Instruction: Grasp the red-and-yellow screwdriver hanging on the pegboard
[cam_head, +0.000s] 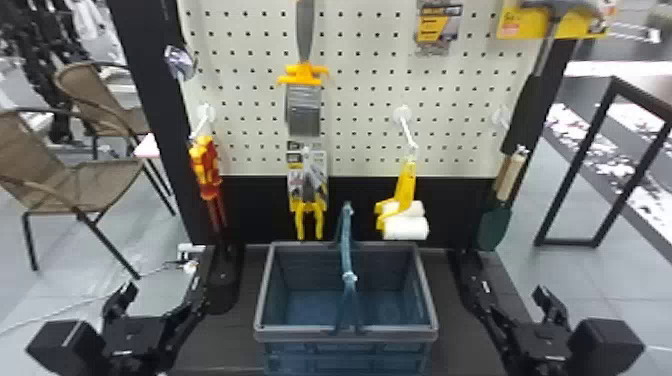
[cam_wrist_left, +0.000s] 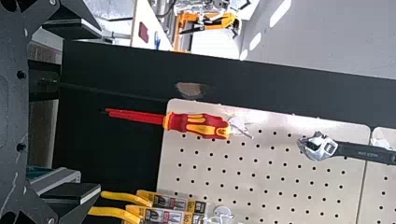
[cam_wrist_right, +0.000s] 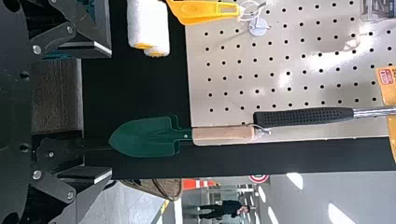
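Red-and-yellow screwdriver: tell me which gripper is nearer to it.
Left. The left gripper sits low, almost straight below the screwdriver at the left edge of the pegboard; the right gripper sits low beyond the basket, far across.

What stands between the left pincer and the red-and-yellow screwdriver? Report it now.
Nothing visible. The left pincer sits open, low beside the basket. The left wrist view shows open space from it to the red-and-yellow screwdriver, which hangs at the pegboard's edge.

The wrench (cam_wrist_left: 327, 148) and hammer (cam_wrist_right: 303, 116) both run off the edge.
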